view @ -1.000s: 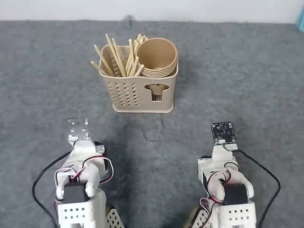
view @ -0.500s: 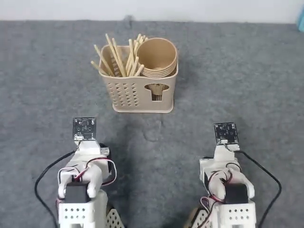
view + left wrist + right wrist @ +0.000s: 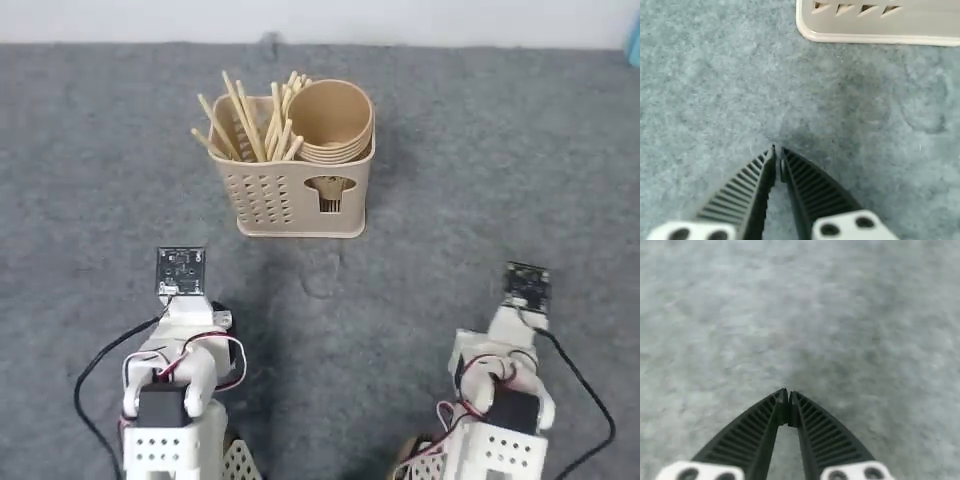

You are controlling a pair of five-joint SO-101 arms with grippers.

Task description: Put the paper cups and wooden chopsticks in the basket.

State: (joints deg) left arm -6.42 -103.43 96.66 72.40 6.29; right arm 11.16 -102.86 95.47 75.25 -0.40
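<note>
- Two black ribbed grippers sit low over the grey felt-like mat (image 3: 420,260), one on each white arm
- Left gripper (image 3: 777,150): the jaws are closed, tips all but meeting with only a thin slit running back between the pads, and they grip nothing; the tips point down at the mat
- Right gripper (image 3: 788,392): the jaws are closed tip to tip with nothing held, and they too point at the mat
- Beige perforated plastic basket (image 3: 290,195) stands upright on the mat, ahead of the left gripper and offset toward the right arm's side; its rounded bottom edge (image 3: 875,31) lies just beyond the left gripper's tips, apart from them
- From the right gripper the basket is ahead and well off toward the left arm's side, clearly apart
- Stack of nested brown paper cups (image 3: 333,120) sits mouth-up inside the basket, in the half nearer the right gripper's side
- Bundle of pale wooden chopsticks (image 3: 245,125) stands in the other half of the basket, nearer the left gripper's side, fanned out and tilted, with some sticks leaning against the cup stack
- Left arm (image 3: 170,375) and right arm (image 3: 505,385) are both drawn back toward their bases, well short of the basket
</note>
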